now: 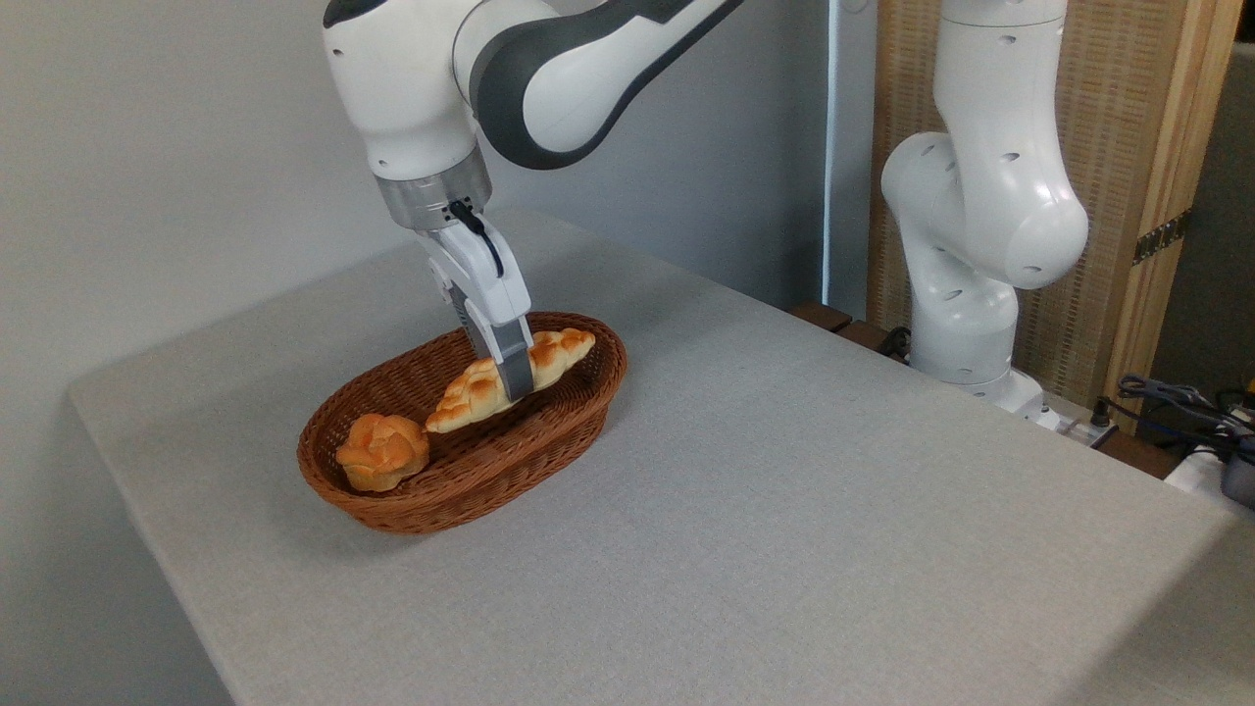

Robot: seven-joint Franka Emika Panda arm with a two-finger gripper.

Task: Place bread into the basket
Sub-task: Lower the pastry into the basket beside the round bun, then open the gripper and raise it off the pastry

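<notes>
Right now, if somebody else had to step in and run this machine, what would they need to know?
Hand: opening to release the bread, fingers still around the middle.
Bread: inside the basket, tilted, right end higher near the far rim; I can't tell whether it touches the bottom.
A round bun sits at the basket's left end.
Done: the bread is carried over into the basket.
Left: finish opening the hand, lift clear.
</notes>
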